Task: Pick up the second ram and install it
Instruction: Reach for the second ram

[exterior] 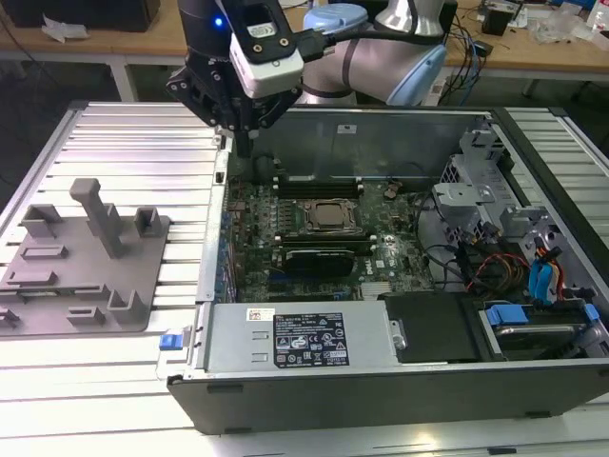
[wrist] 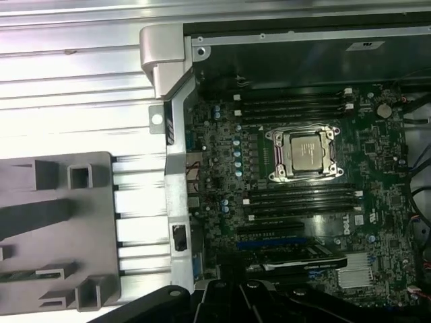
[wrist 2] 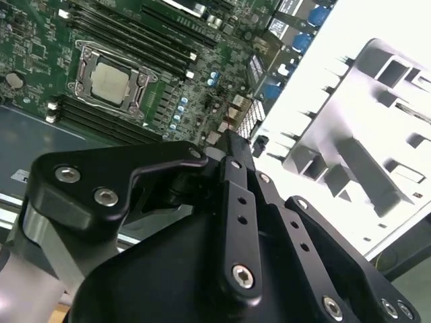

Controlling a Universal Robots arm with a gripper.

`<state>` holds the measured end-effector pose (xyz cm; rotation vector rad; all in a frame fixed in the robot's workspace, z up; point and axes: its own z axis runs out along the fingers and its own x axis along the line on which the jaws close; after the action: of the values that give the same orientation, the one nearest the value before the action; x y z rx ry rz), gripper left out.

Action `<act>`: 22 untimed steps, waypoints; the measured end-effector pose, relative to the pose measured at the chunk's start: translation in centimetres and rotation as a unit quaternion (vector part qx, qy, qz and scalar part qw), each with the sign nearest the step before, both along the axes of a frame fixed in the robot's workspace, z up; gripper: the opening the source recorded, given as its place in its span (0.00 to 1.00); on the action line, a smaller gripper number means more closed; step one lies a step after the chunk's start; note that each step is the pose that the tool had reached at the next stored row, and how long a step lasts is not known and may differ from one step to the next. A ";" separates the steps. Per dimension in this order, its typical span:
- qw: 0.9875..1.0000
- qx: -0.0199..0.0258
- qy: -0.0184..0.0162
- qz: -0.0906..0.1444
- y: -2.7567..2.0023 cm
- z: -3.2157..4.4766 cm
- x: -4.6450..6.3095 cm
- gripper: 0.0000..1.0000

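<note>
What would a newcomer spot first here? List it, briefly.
The open computer case with its green motherboard, a silver-topped processor at its middle. The arm's black claw hangs above the case's far corner on the exterior view's left; a grey slotted holder lies on the table beside the case.

Exterior view looks down on the open case (exterior: 381,390); both wrist views sit nearer — sharing its motherboard (wrist 2: 30,40) (wrist: 377,155).

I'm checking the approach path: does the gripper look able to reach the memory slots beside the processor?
Probably yes. The computer case is open on top, the gripper hovers over its corner, and nothing stands above the memory slots flanking the processor.
</note>
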<state>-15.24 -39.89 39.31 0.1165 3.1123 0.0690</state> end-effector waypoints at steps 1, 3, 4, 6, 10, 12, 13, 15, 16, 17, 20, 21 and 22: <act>1.000 0.000 0.000 0.000 0.00 0.00 -0.2 0.08; 1.000 0.000 0.000 0.000 0.00 0.00 -0.8 0.08; 1.000 0.000 0.000 0.000 0.00 0.00 -1.0 0.08; 1.000 0.000 0.000 0.000 0.00 0.00 -1.3 0.08; 1.000 0.000 0.000 0.000 0.00 0.00 -2.2 0.08; 1.000 0.000 0.000 0.000 0.00 0.00 -2.5 0.08; 1.000 0.000 0.000 0.000 0.00 0.00 -2.7 0.08; 1.000 0.000 0.000 0.000 0.00 0.00 -3.2 0.08; 1.000 0.000 0.000 0.000 0.00 0.00 -3.4 0.08; 1.000 0.000 0.000 0.000 0.00 -0.01 -3.7 0.08; 1.000 0.000 0.000 0.000 0.00 -0.01 -4.9 0.08; 1.000 0.000 0.000 0.000 0.00 -0.01 -5.1 0.08; 1.000 0.000 0.000 0.000 0.00 -0.01 -5.4 0.08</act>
<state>-20.59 -39.89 39.30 0.1163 3.1119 0.0690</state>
